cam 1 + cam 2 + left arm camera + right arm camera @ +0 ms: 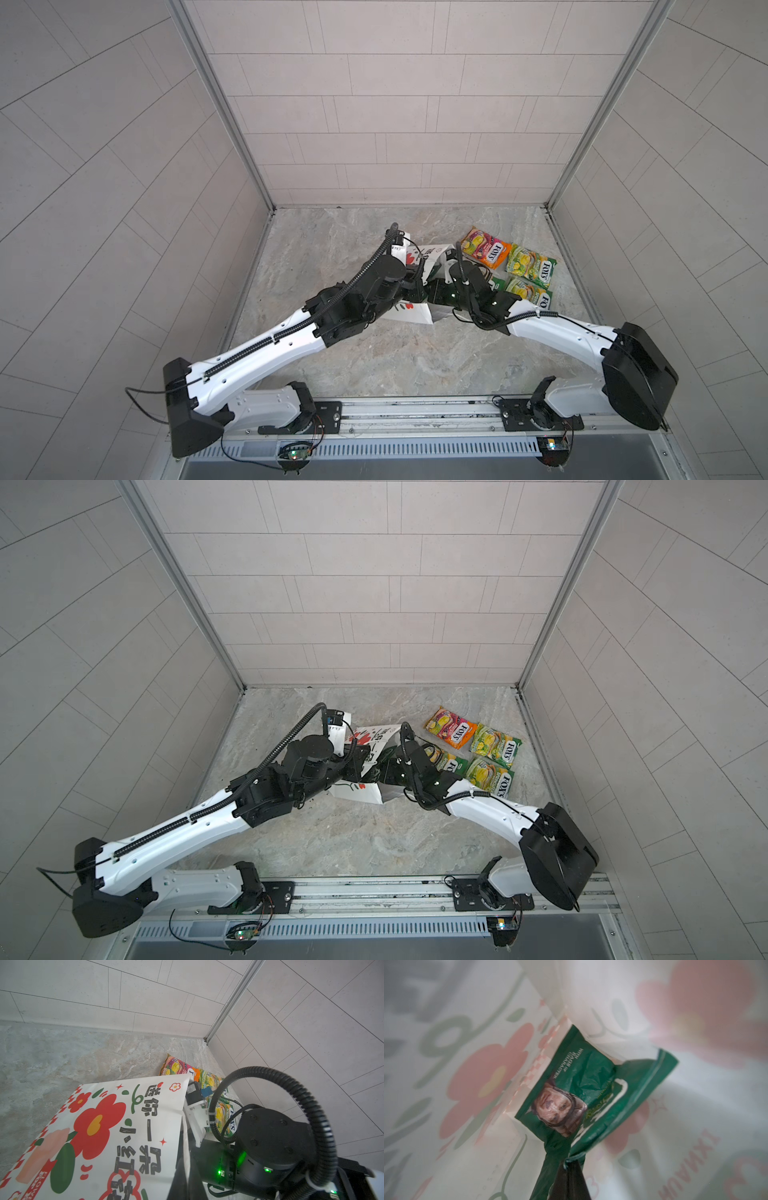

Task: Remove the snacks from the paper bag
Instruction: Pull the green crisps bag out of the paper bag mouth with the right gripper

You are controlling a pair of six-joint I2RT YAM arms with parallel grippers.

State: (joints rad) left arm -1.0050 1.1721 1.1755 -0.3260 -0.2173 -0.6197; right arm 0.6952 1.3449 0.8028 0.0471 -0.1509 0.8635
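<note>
Reaching inside the paper bag (409, 318), right claw (567, 1164) pinches the green crisp bag (571, 1084); left claw (417, 291) closed at its rim.

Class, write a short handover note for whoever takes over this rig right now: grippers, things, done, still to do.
Left gripper: shut on the rim of the paper bag.
Right gripper: inside the bag, shut on the green crisp bag.
Done: orange-pink FOX'S packet and three yellow-green packets lie on the table, right of the bag.
To do: draw the crisp bag out and set it down; no other snack shows inside.
</note>
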